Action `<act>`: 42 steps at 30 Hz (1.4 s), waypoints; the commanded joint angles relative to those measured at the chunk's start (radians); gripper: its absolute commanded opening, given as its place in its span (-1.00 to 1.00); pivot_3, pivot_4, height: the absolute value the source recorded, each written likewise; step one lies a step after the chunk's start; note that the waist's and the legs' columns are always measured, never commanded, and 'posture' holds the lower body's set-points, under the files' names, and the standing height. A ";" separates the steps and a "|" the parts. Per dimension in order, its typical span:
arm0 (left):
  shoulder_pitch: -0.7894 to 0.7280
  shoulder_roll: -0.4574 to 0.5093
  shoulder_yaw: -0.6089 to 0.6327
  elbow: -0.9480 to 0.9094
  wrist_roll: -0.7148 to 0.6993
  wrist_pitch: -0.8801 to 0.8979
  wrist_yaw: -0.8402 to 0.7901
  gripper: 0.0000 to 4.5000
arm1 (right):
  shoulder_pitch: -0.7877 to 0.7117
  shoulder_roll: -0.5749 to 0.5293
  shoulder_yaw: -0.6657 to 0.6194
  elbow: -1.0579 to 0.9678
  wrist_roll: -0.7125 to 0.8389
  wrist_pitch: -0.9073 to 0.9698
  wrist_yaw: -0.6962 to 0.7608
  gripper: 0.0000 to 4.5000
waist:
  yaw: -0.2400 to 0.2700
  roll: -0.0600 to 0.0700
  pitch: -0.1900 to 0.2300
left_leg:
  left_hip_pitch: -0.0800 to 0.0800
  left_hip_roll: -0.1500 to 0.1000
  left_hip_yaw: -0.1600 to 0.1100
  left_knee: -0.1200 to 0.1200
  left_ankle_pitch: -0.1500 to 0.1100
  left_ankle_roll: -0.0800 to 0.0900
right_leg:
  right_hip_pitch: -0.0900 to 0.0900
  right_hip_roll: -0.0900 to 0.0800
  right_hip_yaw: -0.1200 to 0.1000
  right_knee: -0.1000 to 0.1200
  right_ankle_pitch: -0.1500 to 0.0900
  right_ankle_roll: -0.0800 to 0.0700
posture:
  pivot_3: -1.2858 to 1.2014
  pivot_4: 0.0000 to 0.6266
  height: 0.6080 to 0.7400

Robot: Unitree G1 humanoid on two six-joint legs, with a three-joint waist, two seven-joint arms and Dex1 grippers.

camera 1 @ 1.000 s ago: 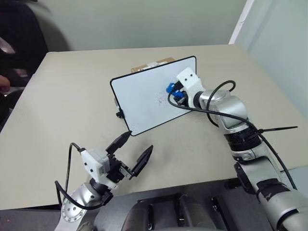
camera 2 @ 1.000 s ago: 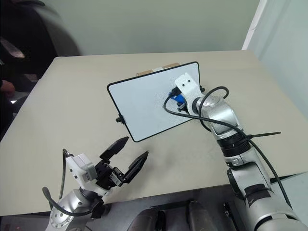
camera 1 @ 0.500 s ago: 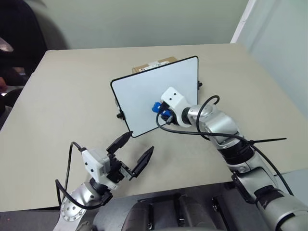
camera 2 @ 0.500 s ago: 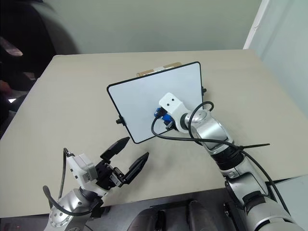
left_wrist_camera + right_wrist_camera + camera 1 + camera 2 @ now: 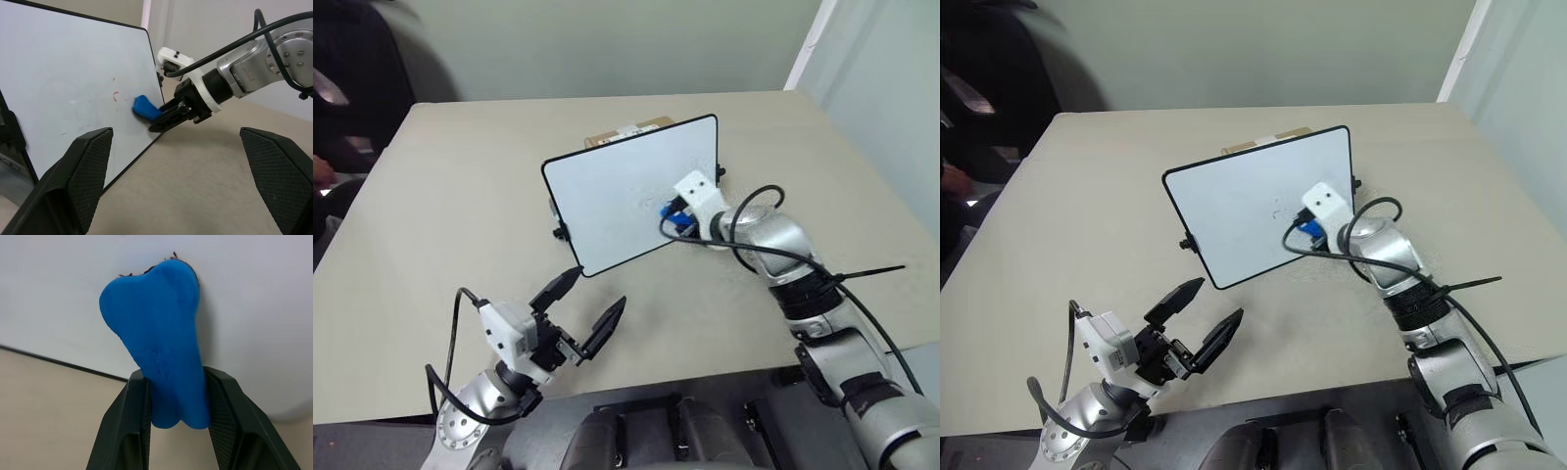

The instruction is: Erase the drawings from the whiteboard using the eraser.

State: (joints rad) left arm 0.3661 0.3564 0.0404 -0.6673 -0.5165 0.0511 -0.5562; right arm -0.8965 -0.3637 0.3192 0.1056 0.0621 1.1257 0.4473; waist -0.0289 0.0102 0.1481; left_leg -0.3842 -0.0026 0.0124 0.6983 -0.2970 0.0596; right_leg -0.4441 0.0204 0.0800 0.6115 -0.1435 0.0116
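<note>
Left wrist view showed the most: the right gripper (image 5: 161,117) had its two black fingers pinched on the eraser (image 5: 145,107), whose far end was pressed flat against the whiteboard (image 5: 58,78) close to the board's right edge. Beside the blue block, a few short red strokes of the drawings (image 5: 115,95) were on the white surface (faint grey smears lay farther along, too pale to read as lines). From the head camera, the whiteboard (image 5: 617,196) stood tilted back near the middle of the table (image 5: 450,196), somewhat toward the far edge, leaning against a brown cardboard box (image 5: 622,133) whose top peeked above the black frame. A small black knob (image 5: 558,233) stuck out from the board's left side. The right gripper (image 5: 672,217) met the board in its lower right part, the eraser (image 5: 677,219) just visible as a blue spot under the white housing, and a black cable (image 5: 754,250) looped from the wrist along the arm. In the right wrist view, the eraser (image 5: 161,352) rose between the fingers (image 5: 127,426), squeezed narrow where they gripped it, its tip against the white surface with dark specks at the contact line. The left gripper (image 5: 578,315) hovered over the table's near edge, toward the near left corner, one fingertip close to the board's lower left corner, its fingers (image 5: 73,186) spread wide with nothing between them.
</note>
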 commanded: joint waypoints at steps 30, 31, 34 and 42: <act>-0.014 -0.008 -0.006 -0.009 -0.010 -0.010 -0.004 1.00 | -0.052 0.067 -0.021 0.013 -0.024 -0.010 -0.011 -0.30 | -0.008 0.000 0.000 | 0.001 0.000 0.000 0.000 0.002 -0.001 | 0.000 0.001 0.000 -0.001 0.002 -0.003 | 0.03 -0.52 1.00; -0.015 -0.009 -0.007 -0.008 -0.008 -0.010 -0.005 1.00 | -0.056 0.061 -0.030 0.028 -0.028 -0.011 -0.021 -0.30 | -0.007 0.000 0.000 | 0.001 0.000 0.000 0.000 0.003 -0.001 | 0.000 0.001 0.000 -0.001 0.003 -0.003 | 0.03 -0.52 1.00; -0.021 -0.009 -0.009 -0.001 -0.005 -0.012 -0.007 1.00 | -0.064 0.062 -0.066 0.046 -0.031 -0.028 -0.050 -0.30 | -0.005 0.000 0.000 | 0.001 0.000 0.000 0.000 0.003 -0.001 | 0.000 0.001 0.000 0.000 0.003 -0.003 | 0.03 -0.52 1.00; -0.030 -0.009 -0.022 0.006 -0.004 -0.009 -0.014 1.00 | -0.046 0.073 -0.020 -0.088 0.007 -0.020 0.013 -0.30 | -0.010 0.000 0.000 | -0.002 0.001 0.000 -0.003 0.002 -0.004 | -0.003 0.001 0.000 0.000 0.001 -0.001 | 0.03 -0.52 1.00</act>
State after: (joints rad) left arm 0.3361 0.3496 0.0248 -0.6457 -0.5190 0.0519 -0.5651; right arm -0.9315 -0.3006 0.2832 0.0996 0.0505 1.1167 0.4316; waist -0.0388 0.0104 0.1482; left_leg -0.3877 -0.0019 0.0125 0.6952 -0.2948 0.0552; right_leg -0.4476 0.0216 0.0800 0.6111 -0.1423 0.0112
